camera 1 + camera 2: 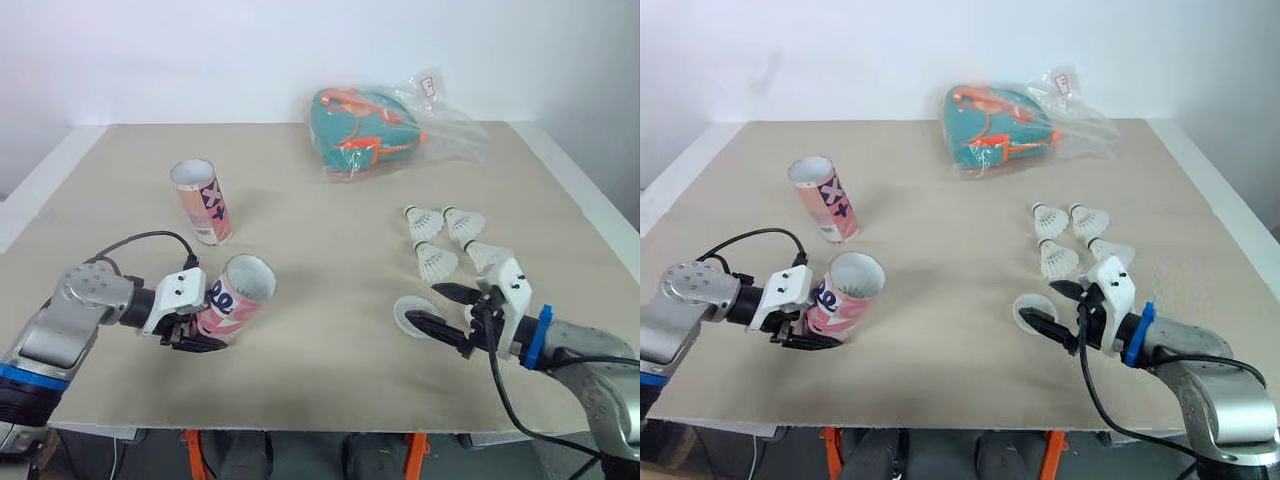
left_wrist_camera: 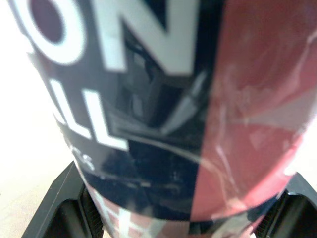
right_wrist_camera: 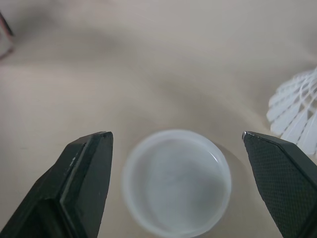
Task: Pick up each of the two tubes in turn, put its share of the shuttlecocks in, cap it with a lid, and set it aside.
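Tube (image 1: pixel 238 298) is clamped near its base by left gripper (image 1: pixel 205 330), tilted, at the front left of the table (image 1: pixel 320 250). Contents can't be made out. Right gripper (image 1: pixel 425 305) is spread wide, straddling the lid (image 3: pixel 177 182) beside the shuttlecocks (image 1: pixel 443 240). Lid should be pinched centred across its rim, lightly: thin translucent plastic, shallow, round. Tube wrap is glossy, likely slippery.

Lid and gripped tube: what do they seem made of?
The lid looks like translucent white plastic, milky with a soft sheen on its rim. The tube in the left hand has a glossy printed wrap, judging by the reflections; underneath is probably cardboard, though that is unclear.
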### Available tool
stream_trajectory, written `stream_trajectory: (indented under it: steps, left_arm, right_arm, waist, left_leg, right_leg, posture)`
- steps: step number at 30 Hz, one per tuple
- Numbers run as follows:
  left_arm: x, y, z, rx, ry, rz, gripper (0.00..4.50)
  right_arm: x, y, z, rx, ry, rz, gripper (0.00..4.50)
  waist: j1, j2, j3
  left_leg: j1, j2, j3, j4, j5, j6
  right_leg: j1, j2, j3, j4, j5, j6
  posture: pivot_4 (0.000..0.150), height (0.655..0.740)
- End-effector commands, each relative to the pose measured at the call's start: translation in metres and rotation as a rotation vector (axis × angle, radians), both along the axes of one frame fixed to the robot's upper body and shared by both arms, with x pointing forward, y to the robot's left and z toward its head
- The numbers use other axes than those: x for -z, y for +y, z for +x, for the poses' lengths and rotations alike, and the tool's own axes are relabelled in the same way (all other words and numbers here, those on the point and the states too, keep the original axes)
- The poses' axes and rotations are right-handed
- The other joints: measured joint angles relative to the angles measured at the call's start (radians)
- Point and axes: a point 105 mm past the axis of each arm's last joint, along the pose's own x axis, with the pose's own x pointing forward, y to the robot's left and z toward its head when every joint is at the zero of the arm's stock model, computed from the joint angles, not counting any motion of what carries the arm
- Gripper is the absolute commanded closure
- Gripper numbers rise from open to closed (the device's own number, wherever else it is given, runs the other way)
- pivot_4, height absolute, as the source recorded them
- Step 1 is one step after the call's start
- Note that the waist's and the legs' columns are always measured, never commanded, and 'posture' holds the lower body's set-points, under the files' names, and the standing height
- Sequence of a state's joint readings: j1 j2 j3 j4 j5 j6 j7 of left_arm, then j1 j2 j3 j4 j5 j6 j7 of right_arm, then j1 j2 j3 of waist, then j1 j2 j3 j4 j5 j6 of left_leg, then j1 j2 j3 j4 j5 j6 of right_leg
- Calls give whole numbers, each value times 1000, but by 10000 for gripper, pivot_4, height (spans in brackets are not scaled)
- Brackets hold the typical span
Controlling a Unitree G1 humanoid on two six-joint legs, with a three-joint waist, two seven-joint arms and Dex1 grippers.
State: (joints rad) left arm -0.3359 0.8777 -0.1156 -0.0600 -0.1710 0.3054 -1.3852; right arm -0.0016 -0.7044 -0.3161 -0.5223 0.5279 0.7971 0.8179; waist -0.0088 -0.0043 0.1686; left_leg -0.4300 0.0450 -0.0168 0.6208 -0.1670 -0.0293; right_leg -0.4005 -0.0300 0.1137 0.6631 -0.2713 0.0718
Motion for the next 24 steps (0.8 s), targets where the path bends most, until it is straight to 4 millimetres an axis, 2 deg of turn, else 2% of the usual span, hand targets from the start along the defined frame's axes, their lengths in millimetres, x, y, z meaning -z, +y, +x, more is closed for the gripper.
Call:
stream_trajectory:
  steps: [1, 4, 8, 11, 15, 20, 24]
  left_arm:
    - [26, -17, -8, 66, 85, 6, 13348]
    - [27, -19, -7, 69, 82, 1, 13348]
    - [27, -19, -6, 66, 78, -2, 13348]
    - [27, -18, -6, 61, 77, -4, 13348]
    - [27, -17, -6, 58, 76, -4, 13348]
    - [25, -17, -5, 56, 73, -7, 13348]
    - [25, -16, -6, 52, 76, -4, 13348]
  right_arm:
    - [-5, -10, 13, 113, -41, -34, 331]
    - [-5, -12, 24, 163, -39, -34, 331]
    - [1, -16, 38, 252, -15, -35, 331]
    - [5, -13, 41, 256, 0, -31, 331]
    - [10, -14, 51, 292, 3, -41, 331]
    - [9, -15, 60, 322, -8, -39, 331]
    - [12, -17, 66, 340, -12, -51, 331]
  waist:
    - [0, -1, 0]
    - [0, 1, -1]
    - [0, 0, -2]
    - [0, -1, -2]
    - [2, -1, -2]
    - [5, -1, -2]
    - [5, -1, -2]
  left_leg:
    - [0, 0, 2, 0, 0, 0]
    - [-1, -2, 12, 0, 0, 0]
    - [-5, -2, 20, 0, 5, 8]
    - [-9, -2, 31, 0, 7, 12]
    - [-9, -3, 36, -2, 8, 13]
    - [-9, -2, 34, -3, 8, 13]
    - [-9, -2, 33, -3, 8, 14]
  right_leg:
    - [1, -2, 0, -1, 0, 0]
    - [1, -13, -2, -7, 0, -1]
    - [5, -18, -2, -16, 2, -3]
    - [5, -24, -2, -16, 2, -3]
    - [7, -26, -2, -16, 3, -1]
    - [9, -25, -4, -16, 0, 12]
    - [10, -25, -5, -16, 0, 13]
  posture:
    - [1500, 7400]
    - [1500, 7400]
    - [1500, 7400]
    - [1500, 7400]
    - [1500, 7400]
    - [1500, 7400]
    - [1500, 7400]
